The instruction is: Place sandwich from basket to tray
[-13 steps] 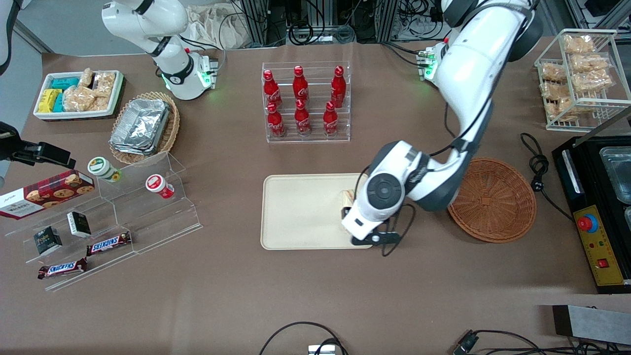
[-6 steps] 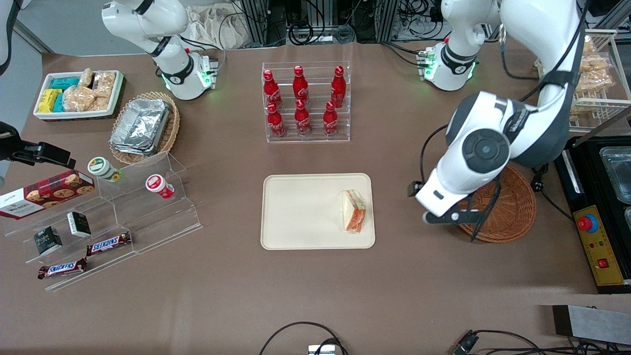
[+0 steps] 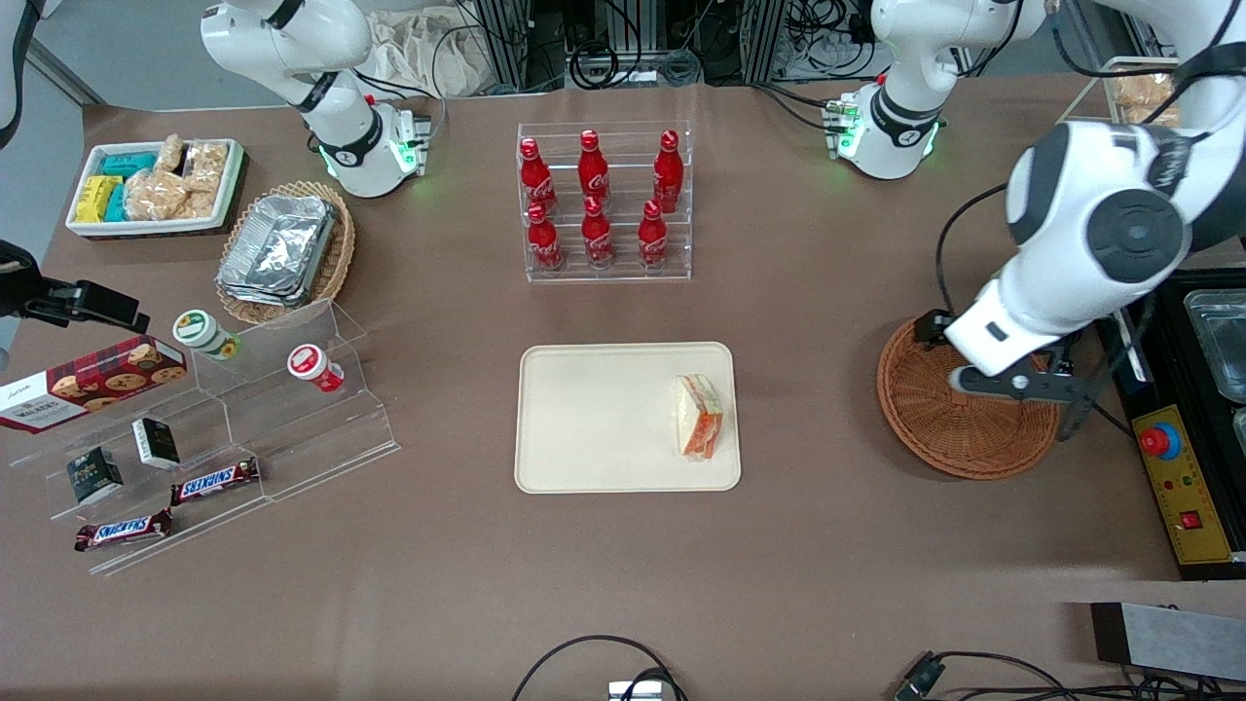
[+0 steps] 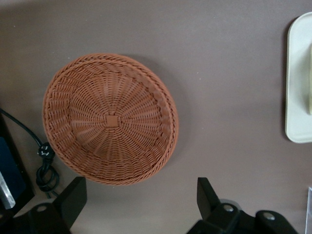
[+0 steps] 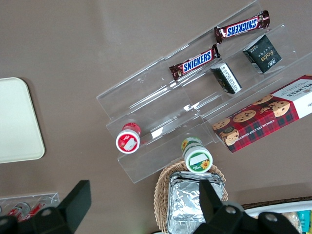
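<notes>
The wrapped triangle sandwich (image 3: 700, 417) lies on the flat cream tray (image 3: 594, 419). The gripper (image 4: 139, 207) hangs wide open and empty above the round brown wicker basket (image 4: 110, 118). The sandwich looks soft and light, so its bread sides are the best place to hold

A clear rack (image 3: 605, 204) holds six red soda bottles (image 3: 596, 232). Toward the parked arm's end of the table, a tan wicker basket (image 3: 336, 255) holds foil containers (image 3: 277, 251) beside a white bin of snacks (image 3: 156, 187). Nearer the front camera, clear steps (image 3: 321, 419) carry two cups (image 3: 314, 368), chocolate bars (image 3: 214, 480) and a cookie box (image 3: 92, 382).
</notes>
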You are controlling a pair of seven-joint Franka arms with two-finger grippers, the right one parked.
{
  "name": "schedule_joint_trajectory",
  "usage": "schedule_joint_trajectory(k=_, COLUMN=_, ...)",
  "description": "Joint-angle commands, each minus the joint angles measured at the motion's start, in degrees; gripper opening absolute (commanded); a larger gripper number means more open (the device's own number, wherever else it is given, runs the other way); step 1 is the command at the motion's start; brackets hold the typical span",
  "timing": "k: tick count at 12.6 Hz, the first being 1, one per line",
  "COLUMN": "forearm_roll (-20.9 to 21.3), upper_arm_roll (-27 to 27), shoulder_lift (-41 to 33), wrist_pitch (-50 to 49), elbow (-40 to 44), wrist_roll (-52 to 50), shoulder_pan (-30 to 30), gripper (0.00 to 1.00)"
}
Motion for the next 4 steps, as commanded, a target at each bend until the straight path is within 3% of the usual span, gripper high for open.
schedule_joint_trajectory(k=1, forearm_roll=-1.12, upper_arm_roll=-0.41, shoulder_lift=1.61, wrist_pitch=-7.55, elbow=7.89, wrist_roll=6.9, shoulder_pan=2.38, gripper=1.0)
schedule_joint_trajectory(k=4, forearm_roll=-0.59, upper_arm_roll=-0.67, shoulder_lift=6.44, wrist_pitch=-10.82, elbow=15.38, wrist_roll=6.13, shoulder_pan=2.03, gripper=1.0)
